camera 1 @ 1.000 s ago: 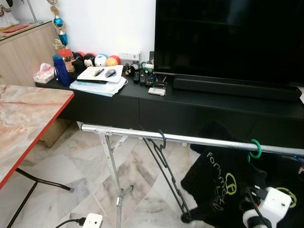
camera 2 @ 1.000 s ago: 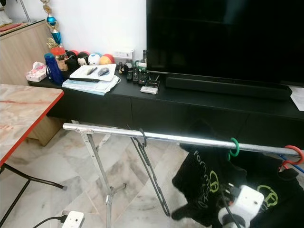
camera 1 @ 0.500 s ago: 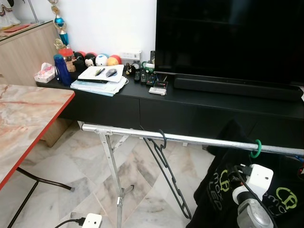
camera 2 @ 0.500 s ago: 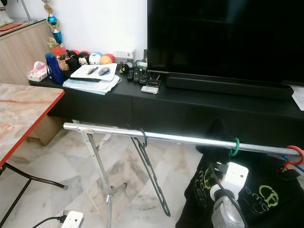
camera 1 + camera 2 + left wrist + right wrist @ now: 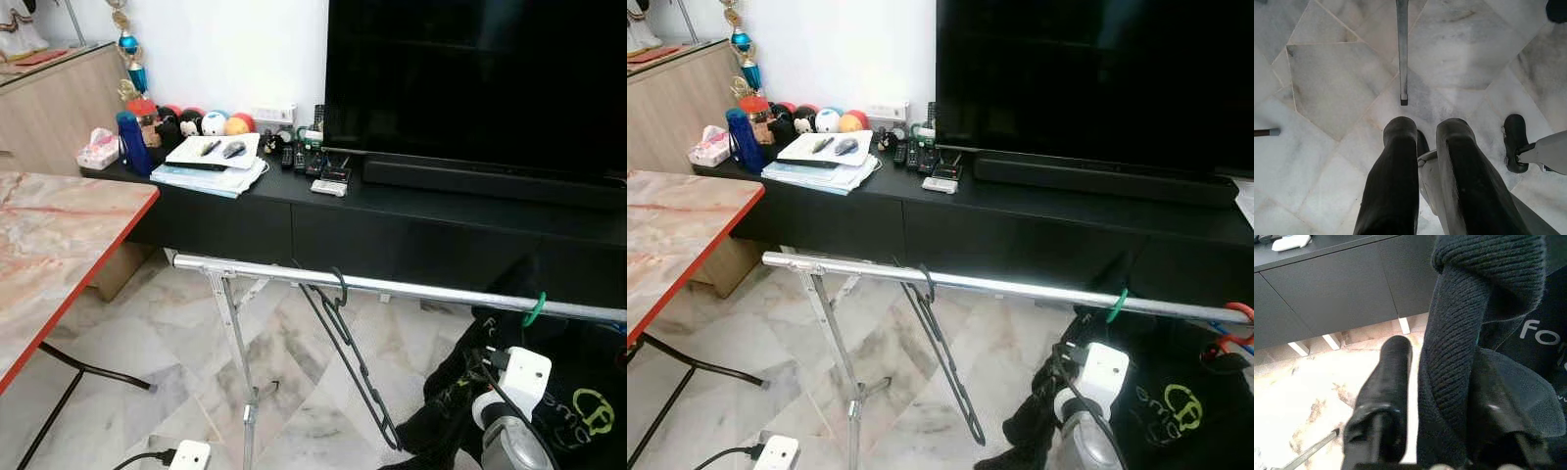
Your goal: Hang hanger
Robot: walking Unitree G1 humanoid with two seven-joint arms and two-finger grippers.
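A metal rail (image 5: 411, 289) of a folding rack runs across in front of me. An empty black hanger (image 5: 355, 364) hangs by its hook near the rail's middle. Further right, a green hanger hook (image 5: 533, 309) sits tilted on the rail and carries a black shirt (image 5: 583, 392) with green print. My right arm's white wrist (image 5: 514, 377) is low at the shirt's left side. In the right wrist view my right gripper (image 5: 1442, 357) is open around a rolled fold of the black shirt (image 5: 1464, 323). My left gripper (image 5: 1427, 132) hangs shut over the marble floor.
A black TV console (image 5: 411, 220) with a large TV, a soundbar, remotes and papers stands behind the rack. A marble table with a red edge (image 5: 69, 284) is at the left. The rack's leg (image 5: 235, 343) and my left arm's white wrist are below. A red hanger (image 5: 1236, 315) hangs at the rail's far right.
My right arm has moved and drawn the black shirt in toward the right, so it hangs bunched. The green hook now sits tilted on the rail. The camera has shifted slightly.
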